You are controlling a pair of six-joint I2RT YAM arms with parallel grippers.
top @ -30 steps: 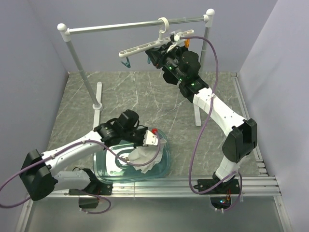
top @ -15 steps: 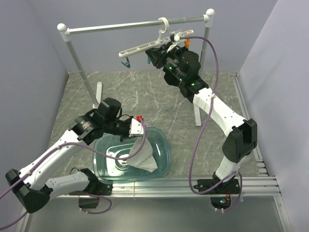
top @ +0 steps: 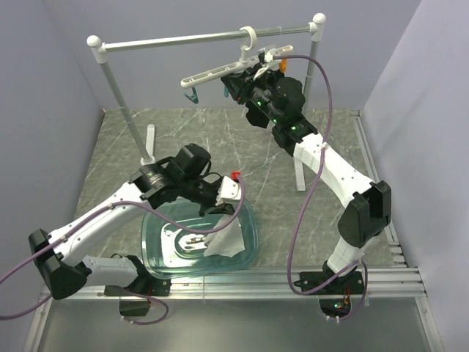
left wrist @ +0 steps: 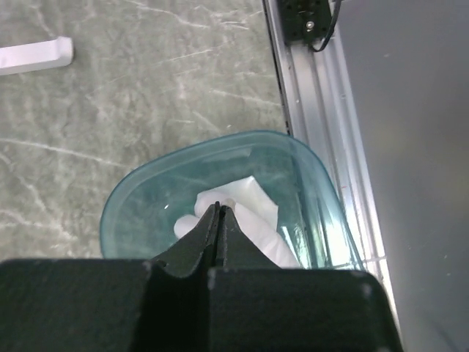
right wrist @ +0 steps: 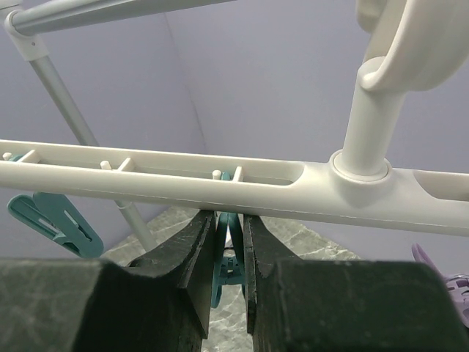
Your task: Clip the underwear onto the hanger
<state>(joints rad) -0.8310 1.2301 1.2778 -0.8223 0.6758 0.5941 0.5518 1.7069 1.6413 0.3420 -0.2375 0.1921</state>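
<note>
Stage: carrying, not yet clipping

From the grey rail (top: 198, 37) hangs the hanger (top: 220, 71). Over the teal tub (top: 251, 220) the left gripper (top: 227, 195) is clenched on the underwear (top: 223, 238), its tail trailing into the tub. The right gripper (top: 238, 83) pinches a teal peg (right wrist: 227, 258) under the bar. Next, I judge: raise a fabric edge to that peg's mouth.
</note>
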